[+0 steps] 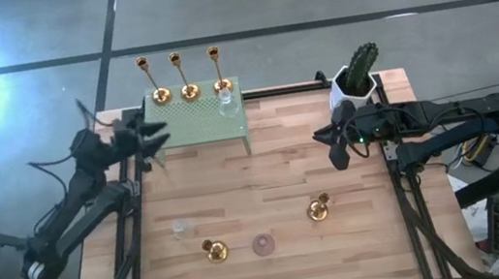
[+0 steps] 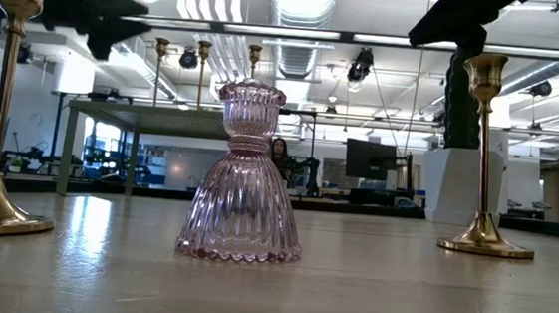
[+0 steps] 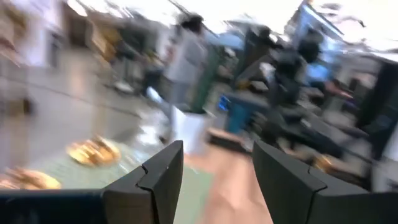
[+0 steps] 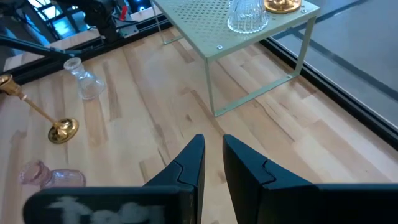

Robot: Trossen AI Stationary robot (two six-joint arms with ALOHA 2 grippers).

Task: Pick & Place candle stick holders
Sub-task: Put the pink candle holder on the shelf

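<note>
1. My left gripper (image 1: 153, 135) hangs at the table's left edge beside the green shelf (image 1: 191, 128), fingers half open, carrying nothing. My left wrist view is smeared, so I trust only the gap between the fingers there.
2. Done so far, as I judge it: on the shelf stand three tall brass holders (image 1: 177, 76) in a row, and a clear glass holder (image 1: 227, 103) near its right end.
3. Left to move, on the bare wood nearer the front: a clear glass holder (image 1: 182, 229), a tall brass holder (image 1: 215, 251), a pink glass holder (image 1: 263, 245) and another brass holder (image 1: 319, 208). So I put the job at about half done.
4. The brass is polished, with thin stems on round bases. The pink glass is ribbed and flares out like a skirt. The shelf is perforated sheet metal on thin legs, and the table (image 1: 275, 185) is pale planked wood.
5. My right gripper (image 1: 336, 142) waits at the right edge near the cactus pot (image 1: 356, 80), fingers nearly together, empty.
</note>
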